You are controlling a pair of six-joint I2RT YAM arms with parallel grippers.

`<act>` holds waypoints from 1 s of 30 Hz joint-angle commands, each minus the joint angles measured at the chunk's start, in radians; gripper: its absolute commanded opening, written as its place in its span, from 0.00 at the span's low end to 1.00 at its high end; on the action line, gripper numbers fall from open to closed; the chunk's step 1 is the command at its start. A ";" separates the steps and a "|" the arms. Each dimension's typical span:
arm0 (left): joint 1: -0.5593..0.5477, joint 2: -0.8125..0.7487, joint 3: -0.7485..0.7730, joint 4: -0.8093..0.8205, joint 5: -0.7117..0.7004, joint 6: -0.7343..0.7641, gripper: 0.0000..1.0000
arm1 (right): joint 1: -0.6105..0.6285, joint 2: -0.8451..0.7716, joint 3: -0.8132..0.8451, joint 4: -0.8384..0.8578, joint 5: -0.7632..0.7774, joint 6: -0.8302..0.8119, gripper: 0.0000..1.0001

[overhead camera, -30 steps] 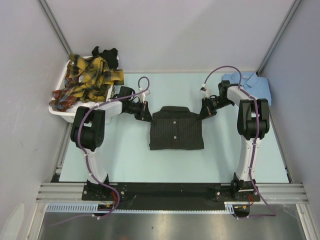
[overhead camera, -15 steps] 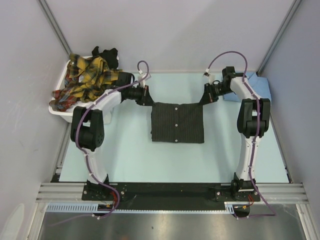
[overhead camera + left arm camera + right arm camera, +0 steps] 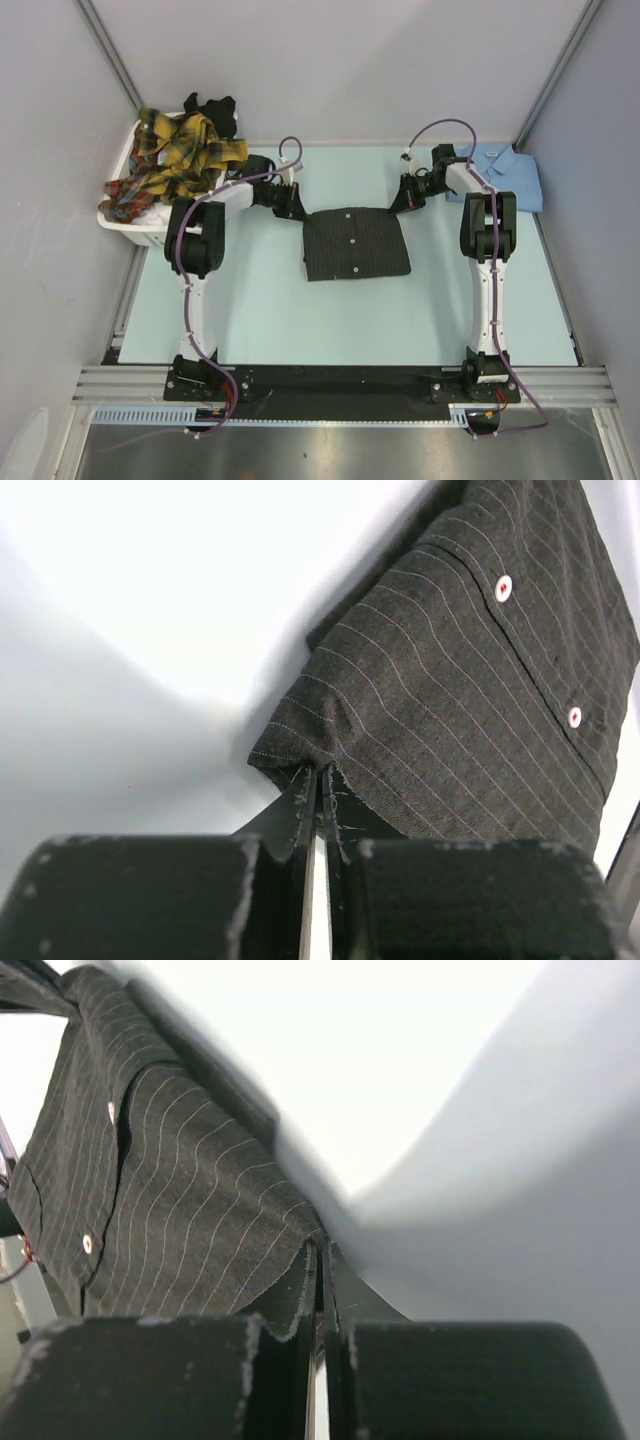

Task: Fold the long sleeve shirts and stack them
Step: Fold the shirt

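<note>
A charcoal pinstriped shirt (image 3: 355, 243) with pale buttons lies folded into a rectangle in the middle of the table. My left gripper (image 3: 296, 210) is shut on its far left corner; the pinched cloth shows in the left wrist view (image 3: 300, 760). My right gripper (image 3: 397, 203) is shut on its far right corner, seen in the right wrist view (image 3: 300, 1235). A folded light blue shirt (image 3: 505, 172) lies at the far right. Yellow-red plaid shirts (image 3: 170, 165) fill the basket at the far left.
A white laundry basket (image 3: 128, 228) stands at the far left with a dark garment (image 3: 212, 108) at its back edge. Grey walls close in the table on three sides. The arm bases stand on a black rail at the near edge.
Both grippers have carried the shirt's far edge further toward the back wall. The raised collar fold has gone flat and the shirt now lies a little farther back.
</note>
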 commanded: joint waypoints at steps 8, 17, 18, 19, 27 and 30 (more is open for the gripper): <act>0.016 -0.052 0.087 -0.011 -0.043 0.018 0.29 | -0.010 -0.088 -0.002 0.131 -0.002 0.146 0.47; -0.082 -0.522 -0.196 -0.032 0.043 0.092 0.68 | -0.096 -0.478 -0.261 0.037 -0.177 0.068 0.80; -0.149 -0.570 -0.247 -0.026 0.052 0.051 0.68 | -0.093 -0.507 -0.311 0.001 -0.201 0.027 0.80; -0.188 -0.605 -0.299 0.020 0.069 0.017 0.68 | -0.079 -0.539 -0.359 -0.061 -0.244 0.005 0.81; -0.403 -0.605 -0.614 0.495 0.109 -0.435 0.72 | 0.062 -0.607 -0.756 -0.146 -0.370 -0.096 0.84; -0.366 -0.473 -0.613 0.581 0.086 -0.523 0.71 | 0.088 -0.498 -0.755 -0.113 -0.364 -0.113 0.82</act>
